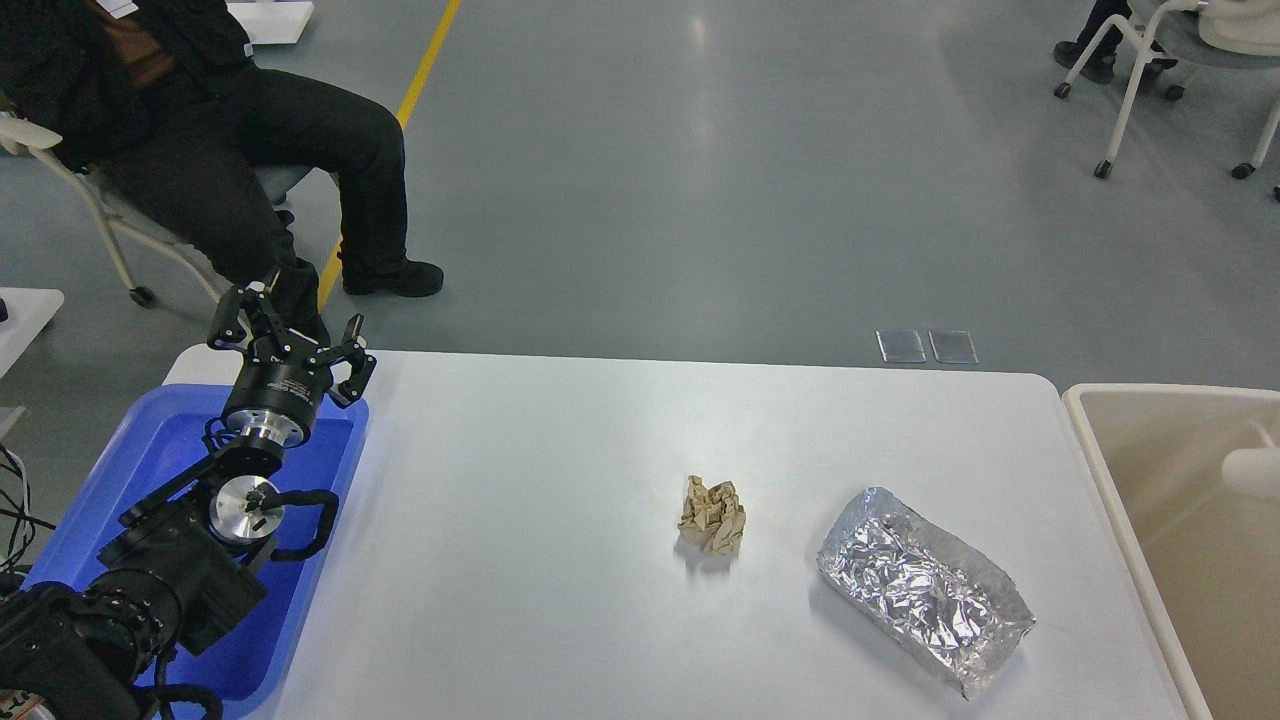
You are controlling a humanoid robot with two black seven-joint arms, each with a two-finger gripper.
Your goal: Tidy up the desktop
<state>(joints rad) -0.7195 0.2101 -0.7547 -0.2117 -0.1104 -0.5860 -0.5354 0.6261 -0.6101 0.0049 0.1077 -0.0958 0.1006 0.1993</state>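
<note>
Reaching in from the near left, the left arm ends above the far end of the blue tray (110, 500), where the left gripper (290, 335) is spread wide with nothing between its fingers. The right gripper does not show. The white tabletop (560, 480) fills the middle of the view, with the tray lying at its left edge and a beige bin (1100, 470) just beside its right edge. On the tabletop, a crumpled brown paper wad (713, 515) sits near the centre. To its right and a little nearer lies a wrinkled foil packet (925, 588), set at an angle; the two are near each other but apart. Beyond the far left corner a person (250, 140) in dark clothes sits on a chair.
</note>
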